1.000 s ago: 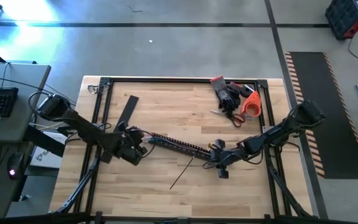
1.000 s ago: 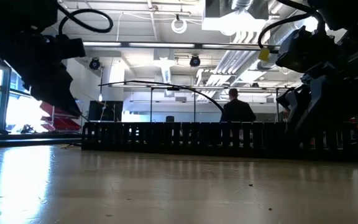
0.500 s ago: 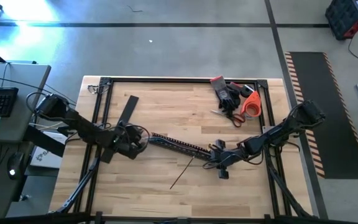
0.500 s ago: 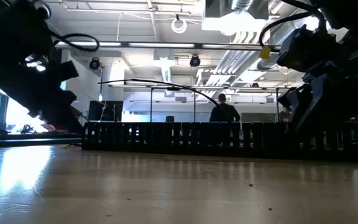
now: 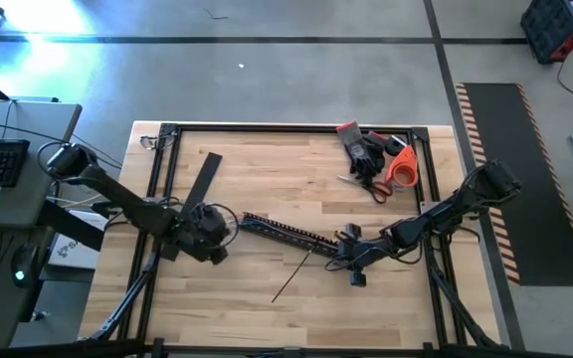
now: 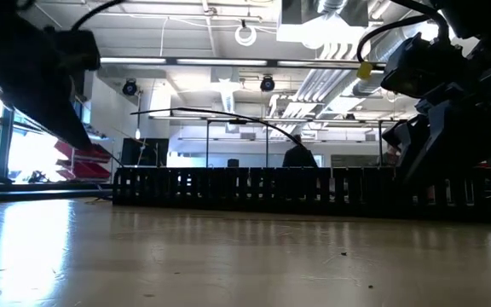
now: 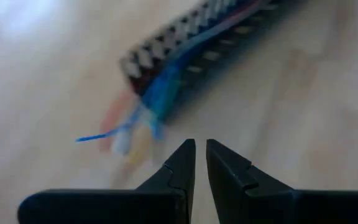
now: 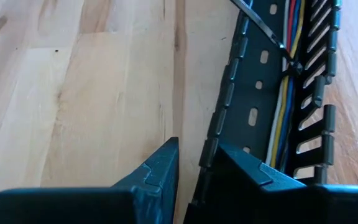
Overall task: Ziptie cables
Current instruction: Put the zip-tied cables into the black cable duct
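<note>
Nearest the front edge of the wooden table (image 5: 267, 318), a thin dark strand (image 5: 291, 275) arches through the air over the boards from the black slotted duct (image 5: 286, 233), the comb-toothed channel that runs at a slant across the table's middle. At the duct's right end the right gripper (image 8: 194, 163) is partly closed on the duct's near side wall, one dark finger outside the wall and the other inside the channel. The cables (image 8: 284, 93) lie inside that channel along its floor as a bundle of red, yellow, blue and pale wires, with a thin black strand (image 8: 263, 28) crossing over them. At the duct's left end the cable ends (image 7: 143, 118) stick out past the opening, blue and pale, onto the bare wood. Just off that end hangs the left gripper (image 7: 200, 163), its fingers drawn almost together with only a narrow slit between them and nothing in their grasp, clear of the cable ends. Beyond the duct, a flat black strip (image 5: 201, 179) lies toward the table's far left. Toward the far right corner sit dark gloves (image 5: 363, 149), an orange roll of tape (image 5: 400, 167) and what look like scissors (image 5: 368, 184), well apart from the duct. Past the table, a person (image 6: 298, 157) shows in the room behind.
</note>
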Action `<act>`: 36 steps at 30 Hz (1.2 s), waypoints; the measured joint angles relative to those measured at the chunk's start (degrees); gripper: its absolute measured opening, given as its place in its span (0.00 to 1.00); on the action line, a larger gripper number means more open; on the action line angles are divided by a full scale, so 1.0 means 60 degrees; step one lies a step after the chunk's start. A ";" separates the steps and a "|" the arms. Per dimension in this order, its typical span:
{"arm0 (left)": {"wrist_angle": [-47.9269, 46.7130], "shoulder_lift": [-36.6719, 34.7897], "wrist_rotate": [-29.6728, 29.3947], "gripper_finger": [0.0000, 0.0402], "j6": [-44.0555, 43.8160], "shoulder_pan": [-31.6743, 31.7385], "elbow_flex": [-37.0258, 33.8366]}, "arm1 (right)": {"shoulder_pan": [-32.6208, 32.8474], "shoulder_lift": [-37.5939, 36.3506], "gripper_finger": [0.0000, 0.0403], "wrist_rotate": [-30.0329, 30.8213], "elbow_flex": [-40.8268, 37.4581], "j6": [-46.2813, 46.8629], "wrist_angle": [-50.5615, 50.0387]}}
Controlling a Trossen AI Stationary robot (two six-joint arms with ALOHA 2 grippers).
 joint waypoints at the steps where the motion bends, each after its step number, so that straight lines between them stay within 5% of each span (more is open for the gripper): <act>1: 0.0135 -0.0116 0.0154 0.06 -0.0095 -0.0128 0.0000 | -0.0003 0.0000 0.21 0.0056 0.0000 0.0000 -0.0004; 4: 0.0881 -0.0178 -0.0430 0.06 0.0161 -0.0440 -0.0030 | -0.0003 0.0000 0.21 0.0171 0.0000 -0.0065 0.0033; 10: 0.0750 0.0459 -0.3111 0.06 0.0263 -0.0241 -0.0045 | -0.0003 0.0000 0.21 0.0267 0.0000 -0.0080 0.0076; 24: 0.0643 0.3016 -0.4125 0.06 -0.0989 0.0341 -0.0045 | -0.0003 0.0000 0.21 0.0172 0.0000 -0.0149 0.0033; 36: 0.0559 0.3433 -0.4938 0.06 -0.0725 0.1041 -0.0045 | -0.0003 0.0000 0.21 0.0172 0.0000 -0.0098 -0.0011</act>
